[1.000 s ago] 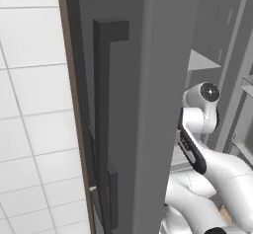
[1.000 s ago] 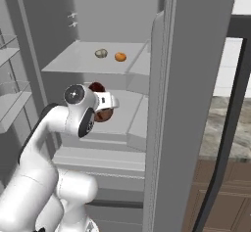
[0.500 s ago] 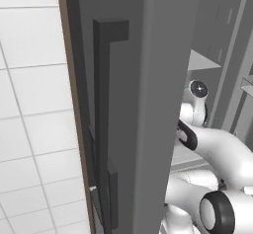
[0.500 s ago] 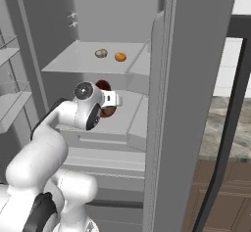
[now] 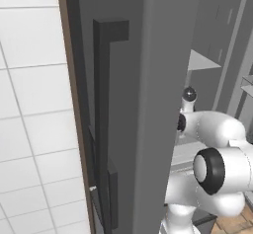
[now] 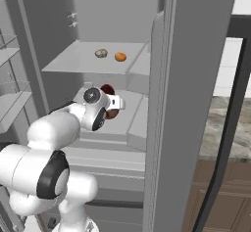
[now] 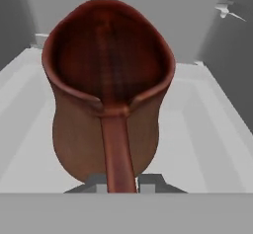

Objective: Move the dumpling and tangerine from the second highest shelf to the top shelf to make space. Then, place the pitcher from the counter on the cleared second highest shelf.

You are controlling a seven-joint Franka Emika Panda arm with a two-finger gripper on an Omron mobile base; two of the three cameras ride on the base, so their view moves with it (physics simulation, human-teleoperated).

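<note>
The reddish-brown pitcher (image 7: 106, 95) is inside the fridge over the rimmed second highest shelf (image 7: 212, 129), upright, with its handle running down toward the camera. My gripper (image 7: 118, 182) is shut on that handle, a fingertip on each side. Whether the jug's base rests on the tray I cannot tell. In the right base view the gripper (image 6: 119, 104) reaches into the fridge, with the pitcher (image 6: 108, 90) partly hidden behind the hand, above the second highest shelf (image 6: 137, 123). On the flat top shelf (image 6: 73, 62) the beige-grey dumpling (image 6: 101, 53) and the orange tangerine (image 6: 120, 56) lie side by side.
The open fridge door (image 6: 196, 104) stands close on the right, and beyond it is the marbled counter (image 6: 225, 128) over brown cabinets. Door bins (image 6: 12, 99) hang at the left. In the left base view the dark door handle (image 5: 101, 104) and white tiled wall (image 5: 29, 104) block the left side.
The arm has stretched forward, carrying the pitcher deeper into the fridge above the rimmed shelf. Its elbow has come into view. Dumpling and tangerine have not moved.
</note>
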